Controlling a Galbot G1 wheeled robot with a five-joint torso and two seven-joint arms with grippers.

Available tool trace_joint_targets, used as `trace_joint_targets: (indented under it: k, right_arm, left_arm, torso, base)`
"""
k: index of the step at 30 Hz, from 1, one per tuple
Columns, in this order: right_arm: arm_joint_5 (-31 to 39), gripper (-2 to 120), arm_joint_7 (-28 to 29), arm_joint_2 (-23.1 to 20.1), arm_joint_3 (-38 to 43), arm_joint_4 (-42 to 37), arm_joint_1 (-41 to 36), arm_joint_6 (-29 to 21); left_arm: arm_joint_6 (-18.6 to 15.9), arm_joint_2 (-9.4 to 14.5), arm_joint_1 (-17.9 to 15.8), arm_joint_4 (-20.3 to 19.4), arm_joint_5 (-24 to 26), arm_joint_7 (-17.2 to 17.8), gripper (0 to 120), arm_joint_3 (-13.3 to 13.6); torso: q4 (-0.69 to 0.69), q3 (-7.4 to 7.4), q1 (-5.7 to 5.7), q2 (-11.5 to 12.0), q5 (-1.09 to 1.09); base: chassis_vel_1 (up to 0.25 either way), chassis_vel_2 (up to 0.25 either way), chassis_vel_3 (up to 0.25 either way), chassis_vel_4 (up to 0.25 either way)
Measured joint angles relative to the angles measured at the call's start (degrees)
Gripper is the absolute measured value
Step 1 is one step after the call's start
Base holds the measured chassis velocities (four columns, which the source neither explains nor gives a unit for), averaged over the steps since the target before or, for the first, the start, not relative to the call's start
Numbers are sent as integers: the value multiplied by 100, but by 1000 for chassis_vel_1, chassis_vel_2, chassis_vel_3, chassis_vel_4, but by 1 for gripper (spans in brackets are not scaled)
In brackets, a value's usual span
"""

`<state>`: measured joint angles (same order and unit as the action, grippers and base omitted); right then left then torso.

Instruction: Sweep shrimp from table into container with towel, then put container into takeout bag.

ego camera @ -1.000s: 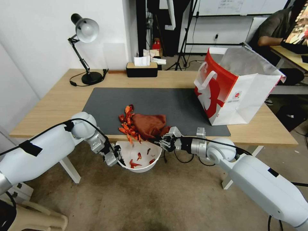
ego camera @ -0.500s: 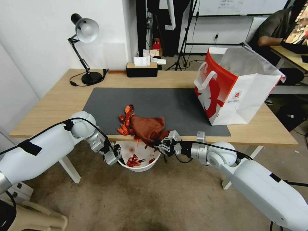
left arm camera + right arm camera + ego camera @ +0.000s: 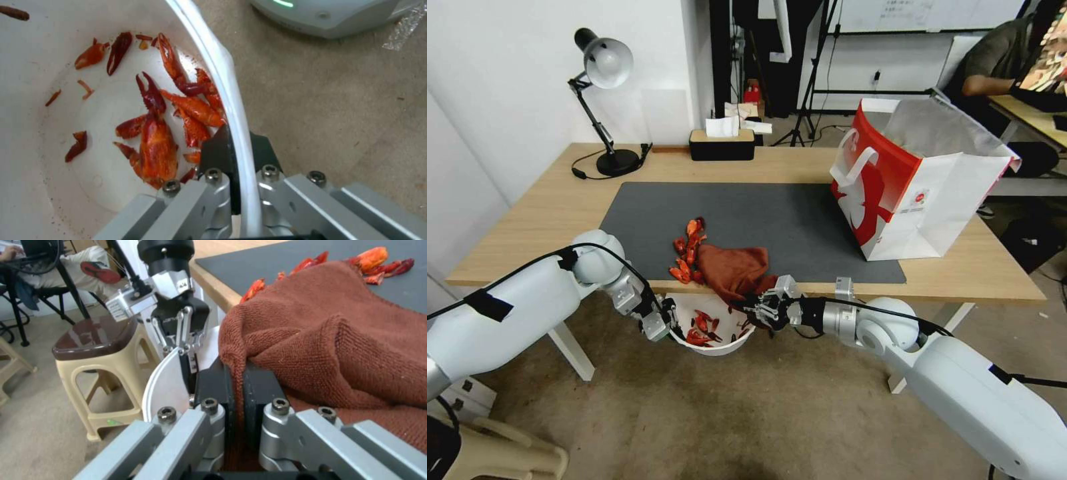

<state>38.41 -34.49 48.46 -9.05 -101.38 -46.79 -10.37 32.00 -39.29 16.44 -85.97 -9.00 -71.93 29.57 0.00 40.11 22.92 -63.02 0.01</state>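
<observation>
Left gripper jaws clamp container rim; right gripper pinches towel.

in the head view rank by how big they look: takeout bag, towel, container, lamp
1. takeout bag, clearly largest.
2. lamp, tall but thin, and farther off.
3. towel and container look alike; the towel covers part of the container's rim, so no ranking between them.
</observation>
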Motion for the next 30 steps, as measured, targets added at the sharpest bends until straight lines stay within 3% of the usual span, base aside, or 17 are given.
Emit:
trace_joint_targets:
  k: [30]
  right_arm:
    - [-102, 2, -28, -166, 512, -471, -574, 42]
  left_arm:
    - [12, 82, -14, 7, 22, -4, 0, -4]
  torso:
    - [0, 0, 0, 0, 0]
  base:
    - [0, 0, 0, 0]
